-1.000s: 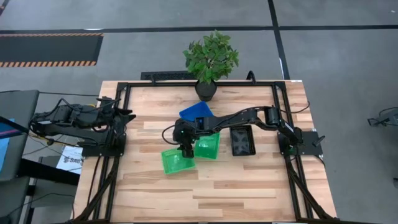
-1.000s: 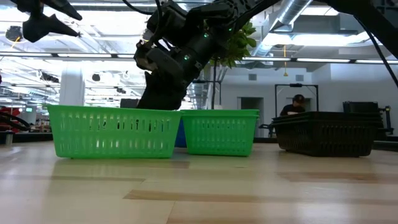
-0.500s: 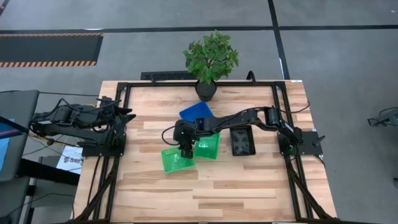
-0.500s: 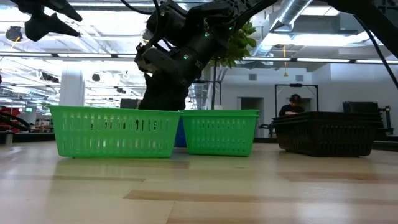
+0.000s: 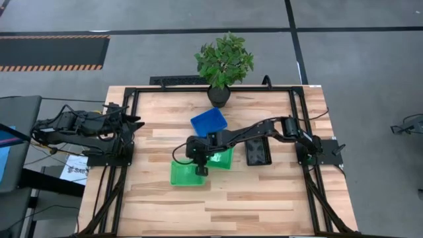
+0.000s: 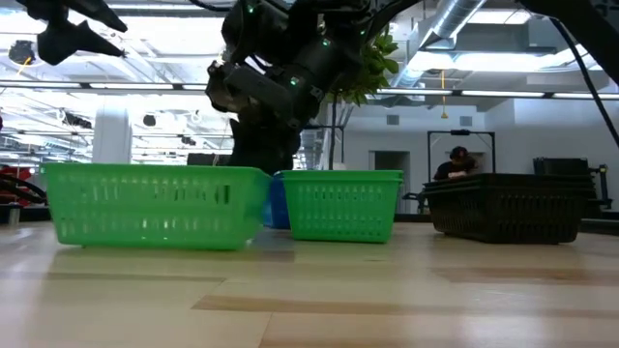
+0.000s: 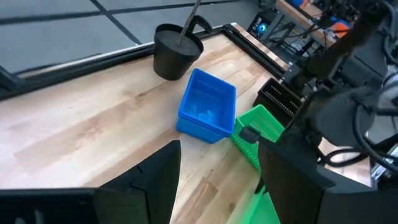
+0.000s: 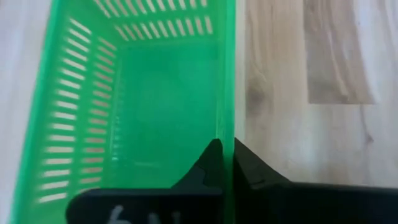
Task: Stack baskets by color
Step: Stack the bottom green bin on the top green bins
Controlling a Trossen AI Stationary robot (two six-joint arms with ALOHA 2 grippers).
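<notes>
Two green baskets stand mid-table. The near-left one (image 5: 185, 174) (image 6: 155, 203) rests on its bottom, with my right gripper (image 5: 200, 169) shut on its wall. The second green basket (image 5: 221, 157) stands just to its right. A blue basket (image 5: 209, 122) lies farther back, and the black baskets (image 5: 258, 150) stand stacked at the right. My left gripper (image 7: 217, 180) waits open at the table's left edge (image 5: 132, 122), with nothing between its fingers. My right gripper pinches the top rim of the near-left green basket's right-hand wall (image 8: 227, 134), with one finger inside the basket and one outside. The fingers (image 8: 211, 163) come from above, slanting from the far side. The basket sits level with its bottom on the table.
A potted plant (image 5: 223, 66) stands at the far edge in the middle. A black frame (image 5: 129, 132) borders the table on all sides. Bare wood lies along the near edge (image 5: 231, 205). A person (image 6: 462, 162) shows in the room behind.
My right gripper has shut on the green basket's wall and gone a little toward the near edge. The basket has turned on the table to lie squarer with the edges, and has slid slightly toward the near left.
</notes>
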